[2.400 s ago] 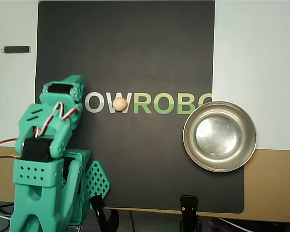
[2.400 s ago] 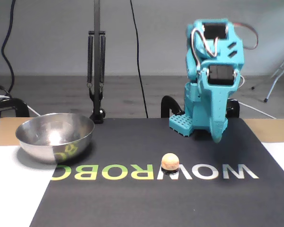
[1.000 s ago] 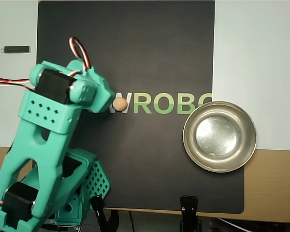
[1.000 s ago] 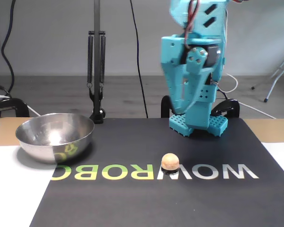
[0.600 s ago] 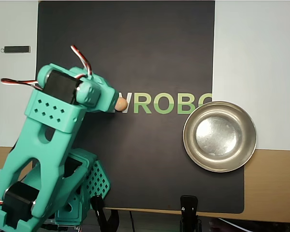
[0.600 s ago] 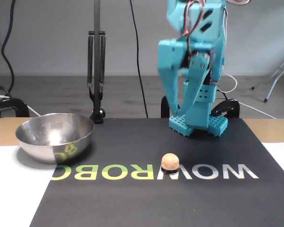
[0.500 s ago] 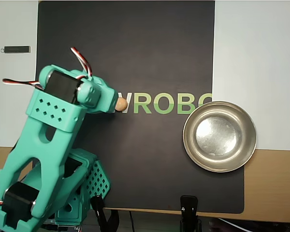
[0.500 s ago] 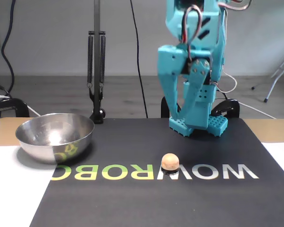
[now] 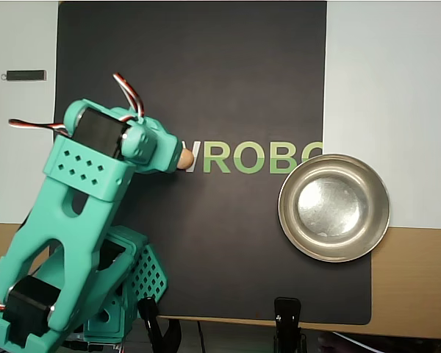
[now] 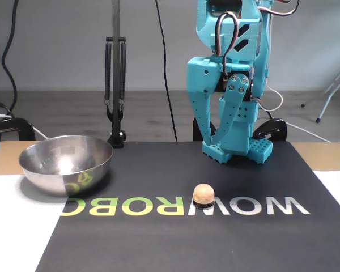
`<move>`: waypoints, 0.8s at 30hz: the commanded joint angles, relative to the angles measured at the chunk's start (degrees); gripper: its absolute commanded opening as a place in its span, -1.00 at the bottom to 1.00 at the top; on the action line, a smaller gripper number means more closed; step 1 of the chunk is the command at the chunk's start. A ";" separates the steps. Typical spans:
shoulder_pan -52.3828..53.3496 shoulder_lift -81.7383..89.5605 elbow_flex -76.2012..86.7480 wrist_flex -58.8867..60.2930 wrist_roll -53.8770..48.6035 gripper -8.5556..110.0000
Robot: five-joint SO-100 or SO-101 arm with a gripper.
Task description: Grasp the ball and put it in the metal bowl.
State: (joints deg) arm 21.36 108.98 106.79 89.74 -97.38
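The peach-tan ball (image 10: pixel 203 194) rests on the black mat between the printed letters, and in the overhead view only the ball's right edge (image 9: pixel 184 158) shows past the arm's head. My teal gripper (image 10: pixel 212 141) points straight down, well above the mat and a little behind the ball in the fixed view. Its fingertips nearly meet and hold nothing. The metal bowl (image 10: pixel 65 174) stands at the left of the fixed view, empty. From overhead the bowl (image 9: pixel 287 184) lies at the right, half off the mat.
The black mat (image 9: pixel 206 73) with its printed letters covers the table's middle. The arm's base (image 10: pixel 238 148) stands at the mat's far edge in the fixed view. Two black clamps (image 9: pixel 288 323) grip the far table edge. A lamp stand (image 10: pixel 115 85) rises behind the bowl. A small black bar (image 9: pixel 26 75) lies at the left.
The arm has unfolded from its rest pose and swung out over the ball. Over the last half second it crept slightly further over it. Ball and bowl have not moved.
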 commanded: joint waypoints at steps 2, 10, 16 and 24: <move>-0.53 0.18 0.09 0.18 -0.26 -0.85; -0.70 0.18 3.87 -3.96 -0.26 -0.85; -0.70 0.26 11.78 -15.21 -0.26 -0.85; -0.35 0.44 16.44 -20.39 -0.26 -0.85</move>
State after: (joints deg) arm 21.18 108.98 123.05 70.22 -97.38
